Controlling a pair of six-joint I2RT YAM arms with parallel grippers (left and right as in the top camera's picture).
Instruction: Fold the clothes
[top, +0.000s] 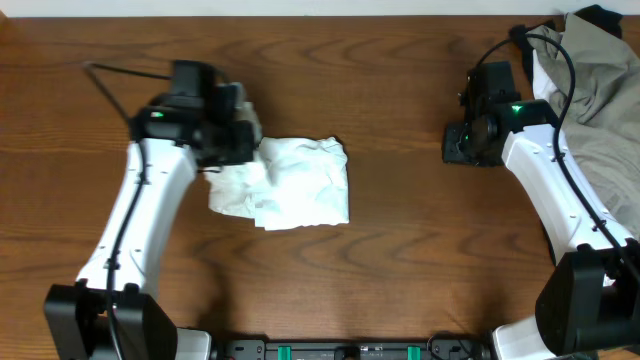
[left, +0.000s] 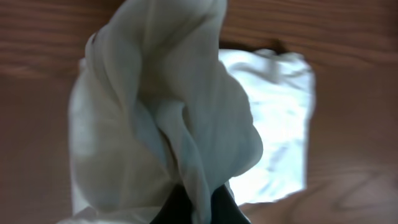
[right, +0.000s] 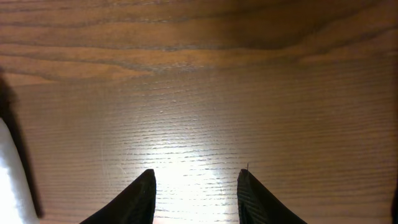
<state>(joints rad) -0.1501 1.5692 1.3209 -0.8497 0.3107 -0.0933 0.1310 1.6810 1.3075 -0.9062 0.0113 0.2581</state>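
Left gripper sits at the left edge of the white T-shirt, which lies crumpled in a rough rectangle on the wooden table, a bit left of centre. From overhead the jaws can't really be made out, since the arm's black head covers them. The left wrist cam sorts that out. It shows the jaws clamped tight on a bunch of the thin fabric, which billows up right in front of the lens. The rest of the shirt lies flat on the wood behind it, to the right.

Further right, the right gripper hangs over bare wood, well apart from the shirt. Only its own wrist cam shows the two dark fingertips, and they're partway apart with nothing between them. There's a white sliver at that view's left edge, but it's impossible to tell what it is.

Far right, only the overhead shows an olive-grey garment heaped in the top corner beside the right arm.
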